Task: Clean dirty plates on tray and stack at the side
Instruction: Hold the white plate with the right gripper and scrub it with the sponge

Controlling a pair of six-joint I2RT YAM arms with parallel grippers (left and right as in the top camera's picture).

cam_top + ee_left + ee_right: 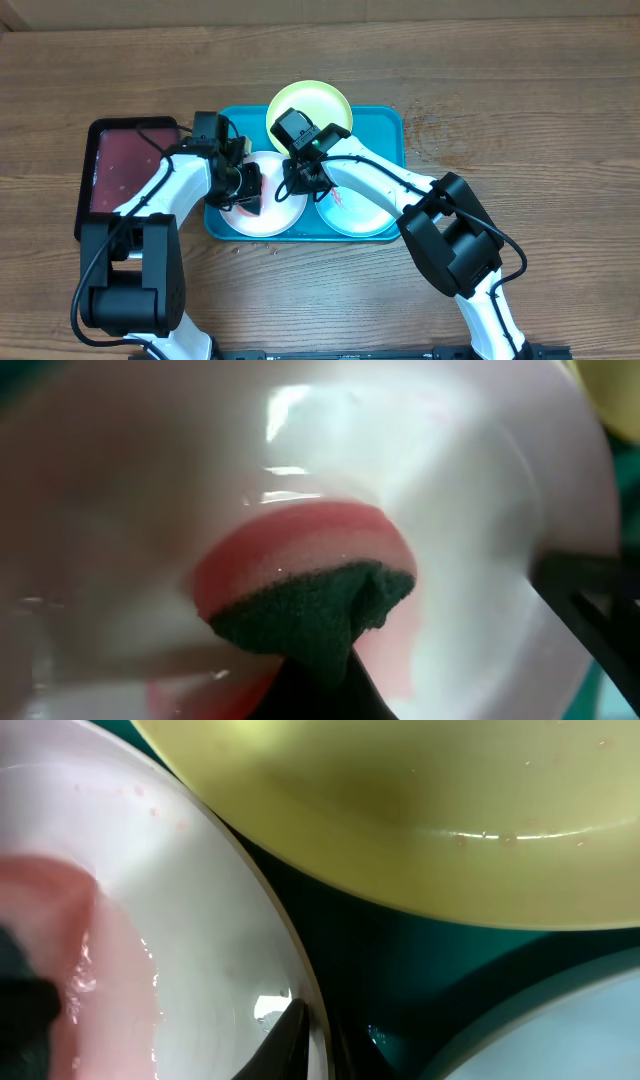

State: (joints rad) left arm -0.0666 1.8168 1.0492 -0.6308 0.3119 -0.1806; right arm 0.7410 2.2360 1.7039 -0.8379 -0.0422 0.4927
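On my far left the dark red tray [130,180] sits on the desk [520,100], out of this step. My left gripper [247,187] is clamped on the sponge [300,575], green scouring face pinched between the jaws and pink foam pressed flat against the bowl of the white plate [270,218]. A pink film lies around the sponge, so I judge the scrub is only partly done. To do it well I should press lightly, sweep in small circles from the centre out to the rim, and turn the foam toward the smear low in my left wrist view.

My right gripper [297,185] is closed on the white plate's right rim, one finger showing on each side of the edge. That pinch must hold firm, or the plate will skate inside the teal tray [385,125].

The yellow-green plate [320,100] lies just beside my right wrist, and the aqua plate [355,215] to the right; I must not knock either.
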